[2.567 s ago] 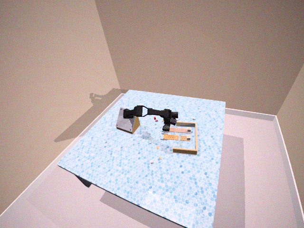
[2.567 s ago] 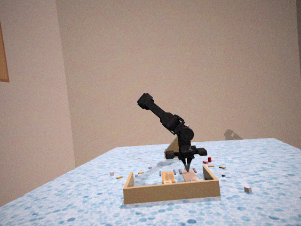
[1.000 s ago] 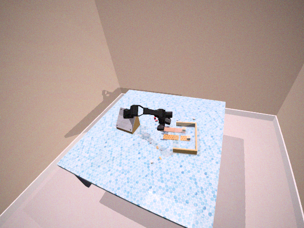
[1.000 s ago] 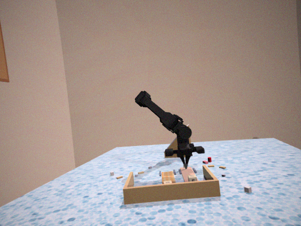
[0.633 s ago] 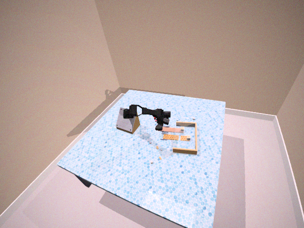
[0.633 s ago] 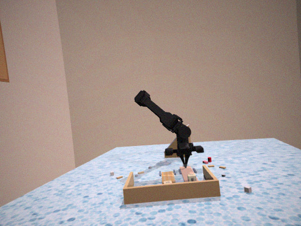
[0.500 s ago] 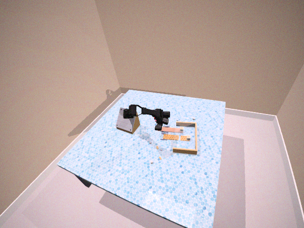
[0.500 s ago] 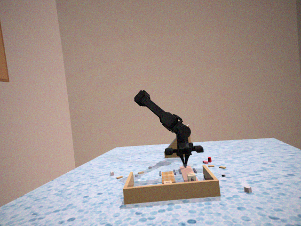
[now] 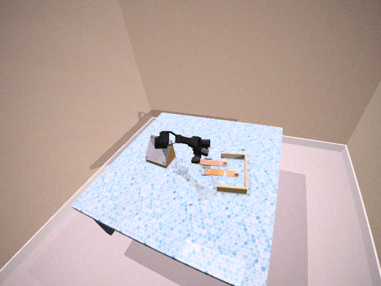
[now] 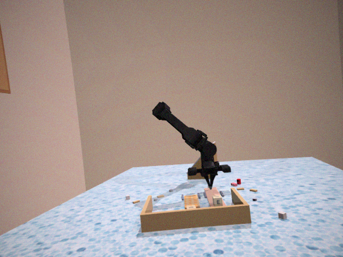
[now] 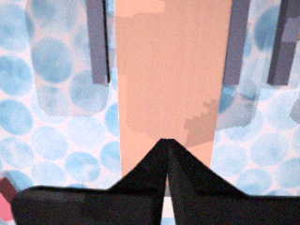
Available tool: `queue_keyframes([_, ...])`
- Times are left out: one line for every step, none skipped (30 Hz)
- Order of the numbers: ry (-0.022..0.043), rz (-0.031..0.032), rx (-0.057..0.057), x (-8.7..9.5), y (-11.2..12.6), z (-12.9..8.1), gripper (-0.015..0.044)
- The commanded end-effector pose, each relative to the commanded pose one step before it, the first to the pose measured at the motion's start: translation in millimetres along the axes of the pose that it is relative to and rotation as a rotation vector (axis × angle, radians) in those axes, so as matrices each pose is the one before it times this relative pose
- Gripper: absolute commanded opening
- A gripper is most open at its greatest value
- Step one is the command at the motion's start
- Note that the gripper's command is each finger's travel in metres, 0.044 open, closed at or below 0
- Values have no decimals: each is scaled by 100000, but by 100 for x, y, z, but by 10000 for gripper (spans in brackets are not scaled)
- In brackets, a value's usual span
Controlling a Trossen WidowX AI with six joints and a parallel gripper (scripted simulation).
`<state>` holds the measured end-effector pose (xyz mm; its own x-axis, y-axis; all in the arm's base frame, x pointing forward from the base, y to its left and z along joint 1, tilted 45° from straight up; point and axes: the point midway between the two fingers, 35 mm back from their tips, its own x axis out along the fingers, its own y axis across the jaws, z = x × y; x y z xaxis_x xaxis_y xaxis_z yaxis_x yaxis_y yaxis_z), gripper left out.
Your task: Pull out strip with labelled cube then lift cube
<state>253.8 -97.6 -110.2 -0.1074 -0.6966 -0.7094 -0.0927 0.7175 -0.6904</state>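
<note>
Gripper [image 10: 210,186], clenched and grasping nothing, presses its tip on the pink strip's [image 10: 211,195] far end; that strip's long axis runs toward lower frame, where the labelled cube [image 10: 217,200] rides it inside the wooden frame [image 10: 193,218].

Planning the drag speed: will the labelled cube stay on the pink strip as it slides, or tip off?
The cube looks squat and flat-sided, so probably won't roll. It sits loose on the smooth pink strip, so a jerk might slide it. The shut gripper presses the strip's other end.
</note>
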Motion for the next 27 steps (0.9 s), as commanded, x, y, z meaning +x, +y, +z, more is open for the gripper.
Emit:
queue_keyframes([3307, 432, -666, 529, -7, -1633, 0])
queue_keyframes([5, 0, -5, 1, -1, -129, 0])
queue_keyframes([5, 0, -5, 1, -1, -122, 0])
queue_keyframes([5, 0, -5, 1, -1, -126, 0])
queue_keyframes([5, 0, -5, 1, -1, -120, 0])
queue_keyframes([5, 0, -5, 1, -1, -126, 0])
queue_keyframes([6, 0, -6, 1, -1, -152, 0])
queue_keyframes([6, 0, -5, 1, -1, -140, 0])
queue_keyframes([6, 0, -5, 1, -1, -140, 0])
queue_keyframes([5, 0, -5, 1, -1, -116, 0])
queue_keyframes([5, 0, -5, 1, -1, -125, 0])
queue_keyframes([5, 0, -5, 1, -1, -129, 0])
queue_keyframes([6, 0, -6, 1, -1, -141, 0])
queue_keyframes([5, 0, -5, 1, -1, -121, 0])
queue_keyframes([5, 0, -5, 1, -1, -124, 0])
queue_keyframes([5, 0, -5, 1, -1, -117, 0])
queue_keyframes([5, 0, -5, 1, -1, -126, 0])
queue_keyframes([5, 0, -5, 1, -1, -116, 0])
queue_keyframes([5, 0, -5, 1, -1, -123, 0])
queue_keyframes([5, 0, -4, 1, -1, -114, 0])
queue_keyframes([5, 0, -5, 1, -1, -120, 0])
queue_keyframes([5, 0, -4, 1, -1, -113, 0])
queue_keyframes([5, 0, -5, 1, -1, -119, 0])
queue_keyframes([4, 0, -4, 1, -1, -111, 0])
queue_keyframes([5, 0, -4, 1, -1, -115, 0])
queue_keyframes([4, 0, -4, 1, -1, -107, 0])
queue_keyframes([4, 0, -4, 1, -1, -111, 0])
